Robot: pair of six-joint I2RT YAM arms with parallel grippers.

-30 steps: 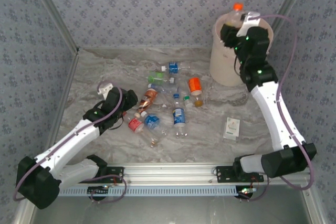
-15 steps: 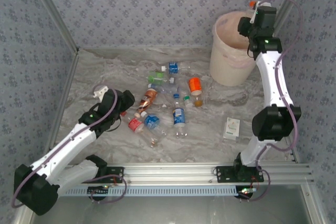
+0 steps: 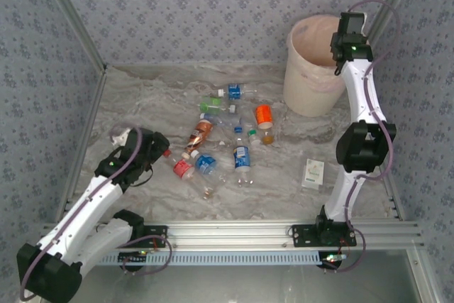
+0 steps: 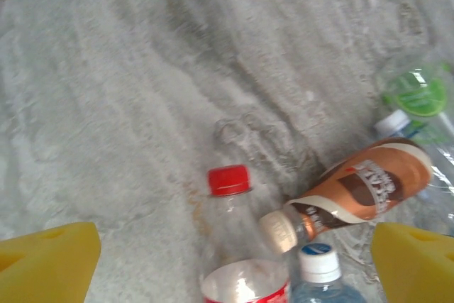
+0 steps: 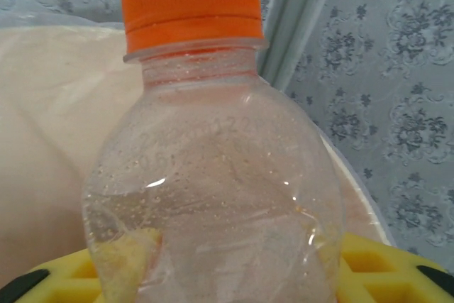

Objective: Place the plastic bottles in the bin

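Several plastic bottles [image 3: 213, 143] lie scattered mid-table. My left gripper [image 3: 157, 148] hovers just left of them, open; its yellow fingertips [image 4: 46, 264] stand wide apart either side of a clear red-capped bottle [image 4: 234, 239]. Beside that bottle lie a brown-labelled bottle [image 4: 358, 189] and a white-capped one [image 4: 319, 264]. My right gripper [image 3: 346, 33] is up at the right rim of the cream bin [image 3: 308, 76]. It is half open around a clear bottle [image 5: 213, 189] with an orange cap [image 5: 188, 1], held upright above the bin's pale lining [image 5: 50, 140].
A small white card [image 3: 313, 172] lies on the table at the right. A green-capped bottle [image 4: 415, 91] lies past the brown one. Patterned walls close in the table, and a metal rail [image 3: 241, 233] runs along the front edge.
The right arm has come down and carried the orange-capped bottle further right over the bin. The left arm has pulled back to the left, away from the bottles.
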